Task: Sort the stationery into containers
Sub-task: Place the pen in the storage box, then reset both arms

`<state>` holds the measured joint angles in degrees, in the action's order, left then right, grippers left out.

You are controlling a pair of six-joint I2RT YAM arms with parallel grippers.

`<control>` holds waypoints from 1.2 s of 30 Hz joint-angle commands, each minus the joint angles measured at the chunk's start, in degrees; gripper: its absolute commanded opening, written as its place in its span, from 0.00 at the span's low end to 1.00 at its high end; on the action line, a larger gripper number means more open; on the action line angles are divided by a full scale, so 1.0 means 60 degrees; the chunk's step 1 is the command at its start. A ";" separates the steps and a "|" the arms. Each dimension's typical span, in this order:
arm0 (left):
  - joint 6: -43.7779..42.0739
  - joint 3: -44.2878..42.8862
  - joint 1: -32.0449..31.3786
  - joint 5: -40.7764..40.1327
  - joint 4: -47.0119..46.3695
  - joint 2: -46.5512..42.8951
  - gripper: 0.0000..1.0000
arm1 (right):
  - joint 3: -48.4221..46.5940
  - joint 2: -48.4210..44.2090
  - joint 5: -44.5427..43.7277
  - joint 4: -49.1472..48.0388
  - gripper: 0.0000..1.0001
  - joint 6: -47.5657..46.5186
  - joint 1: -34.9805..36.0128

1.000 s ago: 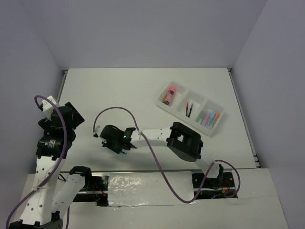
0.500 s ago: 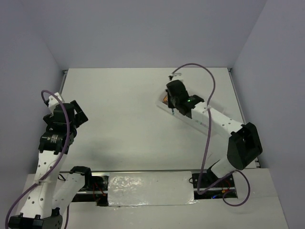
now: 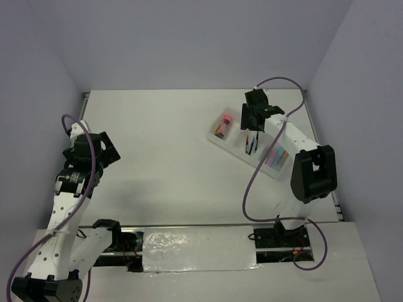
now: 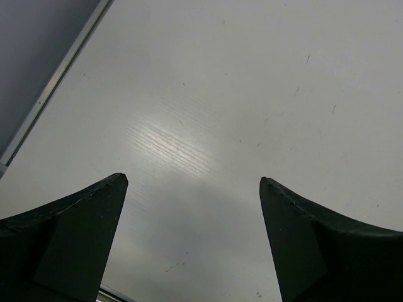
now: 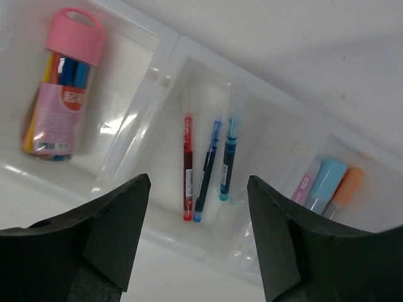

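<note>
**Right pincer empty above the pen compartment**

The right pincer (image 5: pixel 198 182) hangs wide open with nothing between its fingers, directly over the middle compartment of the white tray (image 5: pixel 135 135). Below it three thin pens (image 5: pixel 208 167), one red, one blue and one teal, lie side by side, roughly parallel, on the compartment floor. In the compartment to one side lies a pink-capped tub of markers (image 5: pixel 60 88); in the one on the other side are the short pastel markers (image 5: pixel 327 185). All the stationery in view is inside the tray, at the far right of the counter (image 4: pixel 252 94).

The left pincer (image 4: pixel 192 179) is also spread open and holds nothing, with only bare counter under it.

A second ago the right arm was stretched far across to the left-centre of the counter, its pincer low on the surface. Half a second ago it had swung to the tray's pink-tub end, and now it sits over the middle compartment. That sweep, ending in an open, empty pincer, suggests a pen was just delivered, though no earlier view shows the item clearly. The left arm has barely shifted. With no loose items showing, the sorting looks finished or nearly so.
</note>
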<state>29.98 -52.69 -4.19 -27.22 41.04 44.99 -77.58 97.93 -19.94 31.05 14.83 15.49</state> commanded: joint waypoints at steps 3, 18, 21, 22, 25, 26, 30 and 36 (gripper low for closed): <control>-0.0206 -0.0051 0.0053 0.0055 -0.0394 0.0206 0.99 | -0.0649 -0.2269 0.0628 0.0713 0.72 -0.0128 0.0041; -0.0440 -0.2731 0.0053 0.0127 0.1187 0.0017 0.99 | 0.1300 -1.2145 0.0030 0.3829 1.00 -0.0260 0.0085; -0.0806 -0.3360 0.0053 0.0639 0.1698 -0.0291 0.99 | 0.0701 -1.2586 -0.0148 0.4842 1.00 -0.0478 0.0085; -0.0908 -0.3493 0.0053 0.0771 0.1860 -0.0379 0.99 | 0.0554 -1.2615 -0.0046 0.5091 1.00 -0.0552 0.0071; -0.0997 -0.3743 -0.0005 0.1006 0.2256 -0.0861 0.99 | -0.0149 -1.2747 -0.0046 0.5884 1.00 -0.0597 0.0129; -0.1012 -0.3729 -0.0020 0.1065 0.2286 -0.1226 0.99 | -0.0209 -1.2965 0.0129 0.5943 1.00 -0.0626 0.0187; -0.1056 -0.3772 -0.0078 0.1970 0.2462 -0.2019 0.99 | -0.0429 -1.3230 0.0570 0.6251 1.00 -0.0670 0.0202; -0.1085 -0.3846 -0.0342 0.1523 0.2843 -0.2591 0.99 | -0.0049 -1.3348 0.0643 0.6310 1.00 -0.0597 0.0217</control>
<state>25.19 -74.83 -5.02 -17.06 57.32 29.89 -78.98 17.43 -16.93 67.72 11.88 16.36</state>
